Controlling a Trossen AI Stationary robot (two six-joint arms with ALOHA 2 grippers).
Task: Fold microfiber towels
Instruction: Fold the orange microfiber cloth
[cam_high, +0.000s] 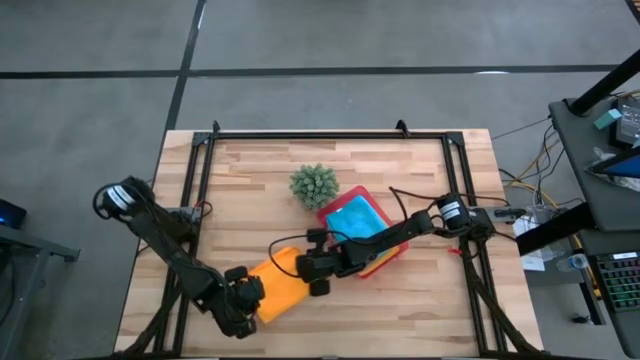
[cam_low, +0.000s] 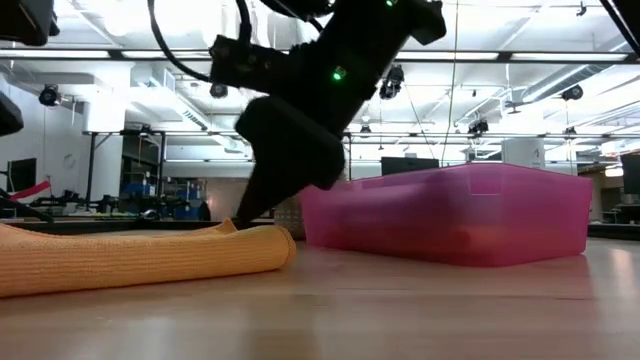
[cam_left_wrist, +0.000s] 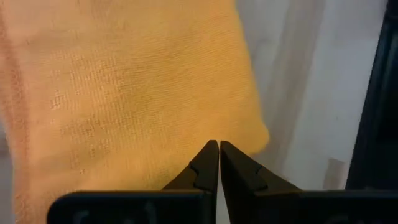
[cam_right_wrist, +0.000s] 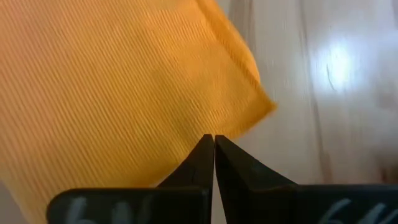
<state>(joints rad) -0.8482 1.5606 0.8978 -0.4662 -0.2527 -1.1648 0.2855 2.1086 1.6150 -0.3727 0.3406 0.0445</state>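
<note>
An orange towel (cam_high: 278, 287) lies at lower centre of the bench (cam_high: 420, 300). The left gripper (cam_high: 250, 293) sits at its lower-left edge, the right gripper (cam_high: 300, 265) at its upper-right. A light blue towel (cam_high: 352, 218) fills the pink tray (cam_high: 385, 262) beside a green plant (cam_high: 314, 185).

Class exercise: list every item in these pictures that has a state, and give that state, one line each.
orange towel: folded, flat on the table
light blue towel: lying in the pink tray
pink tray: upright on the table
left gripper: shut, over the orange towel
right gripper: shut, at the orange towel's corner
plant: upright beside the tray
</note>
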